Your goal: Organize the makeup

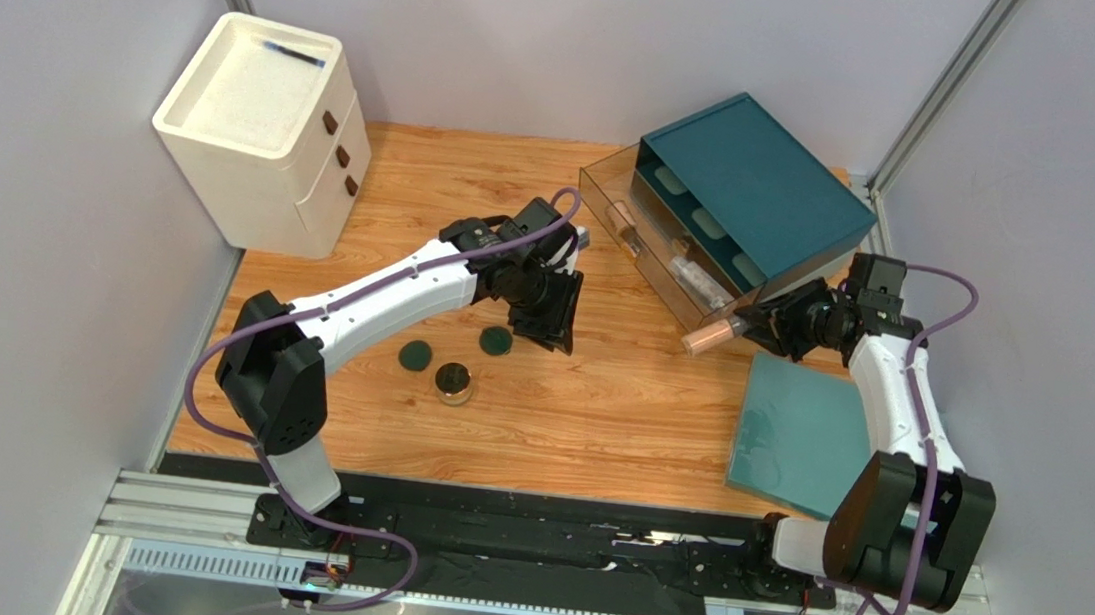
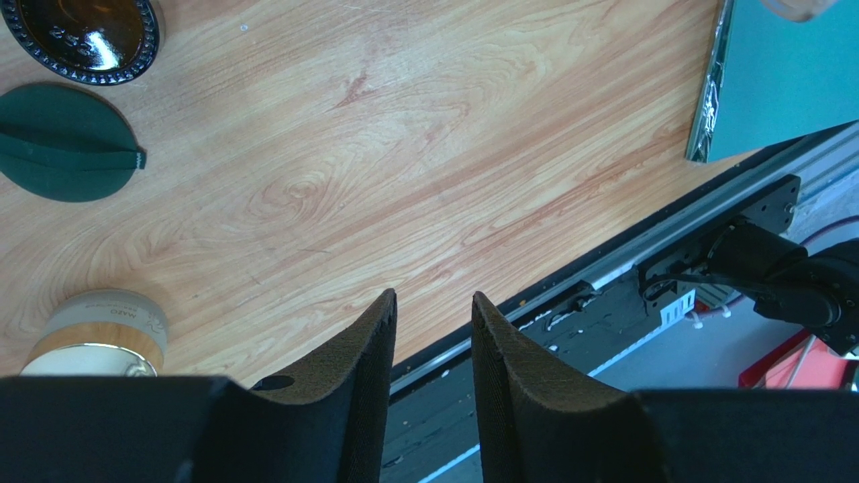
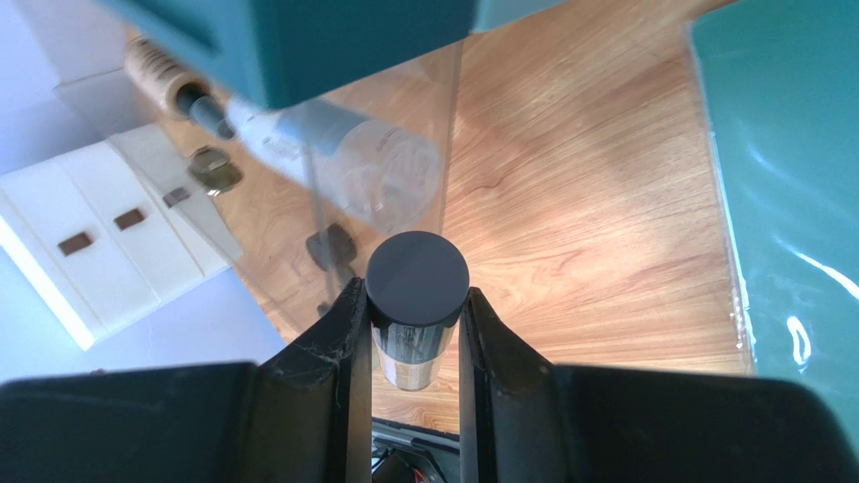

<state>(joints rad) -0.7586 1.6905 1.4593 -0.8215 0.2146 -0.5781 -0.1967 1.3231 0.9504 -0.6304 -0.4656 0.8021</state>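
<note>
My right gripper [image 1: 751, 327] is shut on the peach tube [image 1: 713, 336], gripping it near its dark cap [image 3: 416, 274], just in front of the teal drawer box [image 1: 754, 189]. The box's clear drawer [image 1: 636, 203] is pulled out. A clear bottle [image 3: 338, 151] and a small brown bottle [image 1: 622, 225] lie in it. My left gripper [image 1: 552, 331] is open and empty [image 2: 434, 299] above the table. Two dark green discs [image 1: 496, 342] [image 1: 416, 357] and a round jar [image 1: 454, 383] lie beside it. The left wrist view shows a dark jar [image 2: 86, 35], a green disc [image 2: 66, 141] and a wood-banded jar [image 2: 96, 337].
A white drawer cabinet [image 1: 261, 130] stands at the back left. A flat teal panel [image 1: 799, 430] lies at the front right, beside the right arm. The black rail [image 1: 533, 525] runs along the near table edge.
</note>
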